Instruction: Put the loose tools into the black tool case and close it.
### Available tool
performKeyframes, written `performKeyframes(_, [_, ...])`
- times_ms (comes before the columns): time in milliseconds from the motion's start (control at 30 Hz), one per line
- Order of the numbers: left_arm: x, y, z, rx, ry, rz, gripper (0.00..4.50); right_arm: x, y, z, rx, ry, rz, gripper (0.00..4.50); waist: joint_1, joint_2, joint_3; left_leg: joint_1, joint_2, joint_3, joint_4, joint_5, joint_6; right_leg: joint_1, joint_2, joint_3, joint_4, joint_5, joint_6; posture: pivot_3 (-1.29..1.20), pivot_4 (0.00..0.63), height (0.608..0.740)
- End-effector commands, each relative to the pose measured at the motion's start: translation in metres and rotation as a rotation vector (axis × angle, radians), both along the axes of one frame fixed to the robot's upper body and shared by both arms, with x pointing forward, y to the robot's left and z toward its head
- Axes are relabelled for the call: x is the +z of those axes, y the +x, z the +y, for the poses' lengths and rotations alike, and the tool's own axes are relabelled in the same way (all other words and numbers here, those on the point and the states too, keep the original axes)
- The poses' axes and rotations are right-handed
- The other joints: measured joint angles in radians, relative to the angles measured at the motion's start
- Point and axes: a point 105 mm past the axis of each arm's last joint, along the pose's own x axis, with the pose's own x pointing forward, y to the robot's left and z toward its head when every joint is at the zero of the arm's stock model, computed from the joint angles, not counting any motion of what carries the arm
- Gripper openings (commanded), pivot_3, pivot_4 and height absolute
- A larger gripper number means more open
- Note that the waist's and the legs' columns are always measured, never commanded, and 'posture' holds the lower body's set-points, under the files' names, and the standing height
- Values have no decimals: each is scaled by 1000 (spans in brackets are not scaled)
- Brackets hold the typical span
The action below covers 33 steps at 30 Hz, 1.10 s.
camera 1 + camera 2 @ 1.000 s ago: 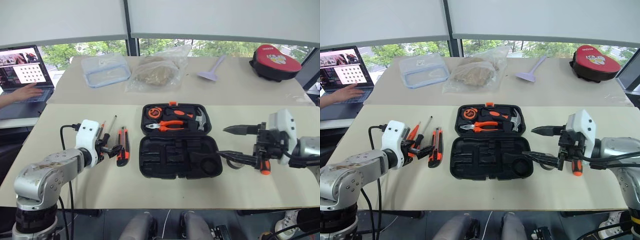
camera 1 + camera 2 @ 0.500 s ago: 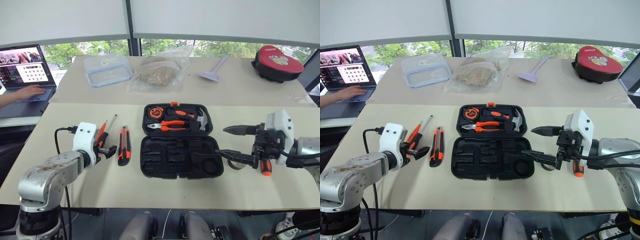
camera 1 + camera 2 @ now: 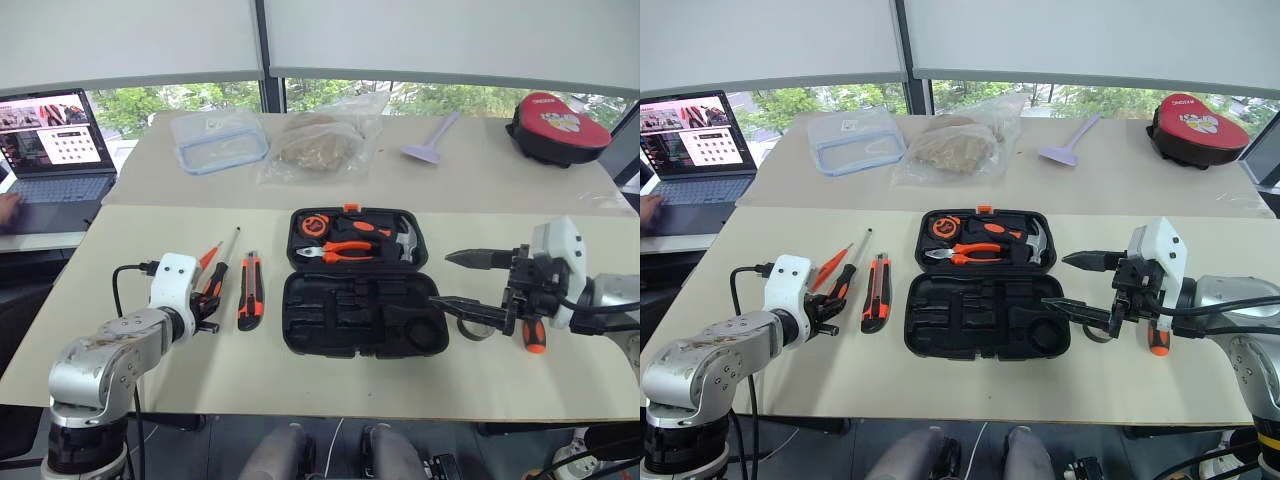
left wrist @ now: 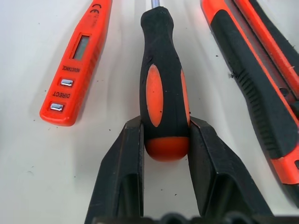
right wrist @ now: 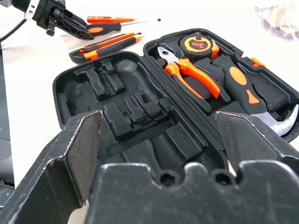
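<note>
Left wrist view, my left end effector [image 4: 166, 140]: my two fingers are pressed on both sides of the butt of a black-and-orange screwdriver [image 4: 162, 93], which lies flat on the desk [image 3: 300, 385]. I judge this as a grip just made; the tool is not yet lifted.
Beside it: the slim orange screwdriver [image 4: 77, 60] on one side and the utility knife [image 4: 261, 93] on the other, both loose on the desk, not touched.
My right end effector [image 3: 478, 292]: fingers wide apart, holding nothing, hovering just beside the right edge of the case.
Under my right arm: a second black-and-orange screwdriver [image 3: 533, 335] and, partly hidden, what looks to be the grey tape roll [image 3: 478, 330] lie on the desk.
Black tool case [image 3: 360, 320]: open in the middle of the desk, the near half with empty recesses; the far half holds pliers [image 3: 345, 250], a hammer [image 3: 400, 240] and a tape measure [image 3: 312, 224].
Progress: I judge no loose tool is in the case yet. All the tools and the closing are left.
</note>
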Motion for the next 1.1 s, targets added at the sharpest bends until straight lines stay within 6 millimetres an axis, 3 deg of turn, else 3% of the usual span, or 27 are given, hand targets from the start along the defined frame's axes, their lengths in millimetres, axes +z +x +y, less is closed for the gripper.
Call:
performKeyframes(33, [24,7,-8,-84,-3,-93,833,11,-4,0,6,0,-35,4500,-1,0,0,0,0,0,0,0,0,0,0,0,0,0,0,0,150,722])
performKeyframes(133, [60,12,-24,-286,9,-241,833,9,-3,-10,-29,-13,-27,4500,-1,-2,1,-1,0,0,0,0,0,0,0,0,1,0,0,0,150,722])
performKeyframes(267, [89,8,-46,-645,56,-352,833,8,-2,-24,-74,-16,1,4500,-7,-2,1,-1,0,0,0,0,-1,-1,0,0,0,0,-1,0,150,722])
performKeyframes(400, [85,8,-64,-981,154,-336,833,5,-4,-28,-90,-12,24,4500,-7,-2,1,-1,0,0,-1,1,-2,0,0,-1,-1,0,-1,0,150,722])
performKeyframes(533, [65,32,-91,-1227,308,-296,833,-3,-6,-28,-119,-31,7,4500,-4,-3,2,-1,0,0,0,1,-2,1,0,-1,-2,0,-2,0,150,722])
performKeyframes(800, [42,59,-127,-1390,457,-266,833,-6,-15,-25,-161,-24,-14,4500,-13,-3,2,-12,1,-1,6,7,8,-6,0,-1,0,1,-1,0,150,722])
performKeyframes(1100, [40,69,-119,-1303,458,-225,833,-9,-18,-26,-195,-16,-21,4500,-9,-3,2,-13,1,-2,11,7,9,-7,-2,0,5,1,-1,0,150,722])
